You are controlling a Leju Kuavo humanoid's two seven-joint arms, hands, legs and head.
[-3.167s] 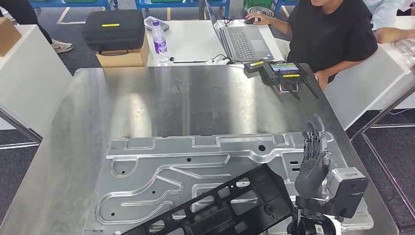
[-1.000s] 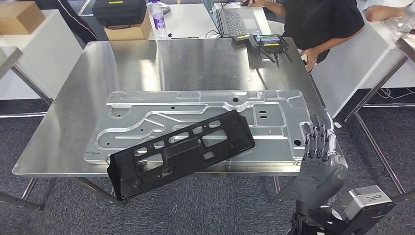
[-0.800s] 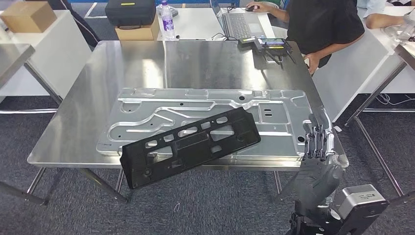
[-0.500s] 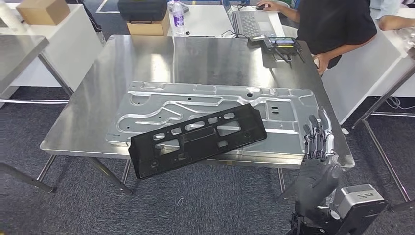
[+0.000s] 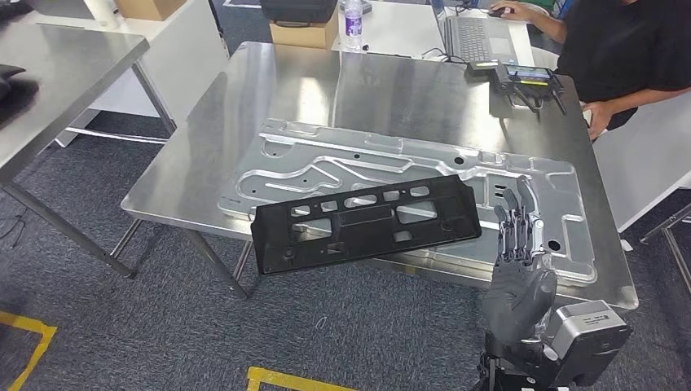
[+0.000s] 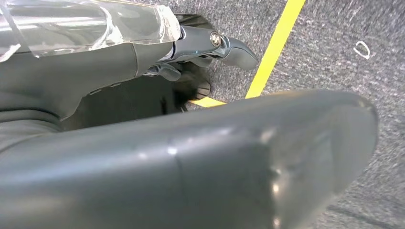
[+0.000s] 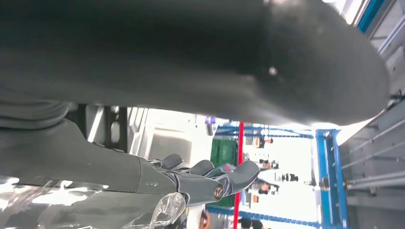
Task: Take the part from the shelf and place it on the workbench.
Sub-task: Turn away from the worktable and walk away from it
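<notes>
Black plastic part: long, flat, slotted panel, lying across the near edge of the stamped metal plate on the workbench. Its end away from the right hand overhangs the bench edge; the end nearer that hand rests on the plate, just beside the fingertips but apart from them.

Right hand: raised upright off the near corner of the bench, fingers extended and slightly apart, holding nothing. In the right wrist view the fingers show likewise straight and empty.

Left hand: seen in the left wrist view over grey carpet and a yellow floor line; fingers appear open and extended with nothing between them (the hold is partly hidden, so its exact state cannot be told).

Step in hand, as judged: the part is down; what is left is to draw clear. Done well, the right hand moves away from the part without brushing its near end, since the overhanging end could tip the panel off the bench.

Beyond the hand: a person seated at the far corner, a handheld controller on the bench.
</notes>
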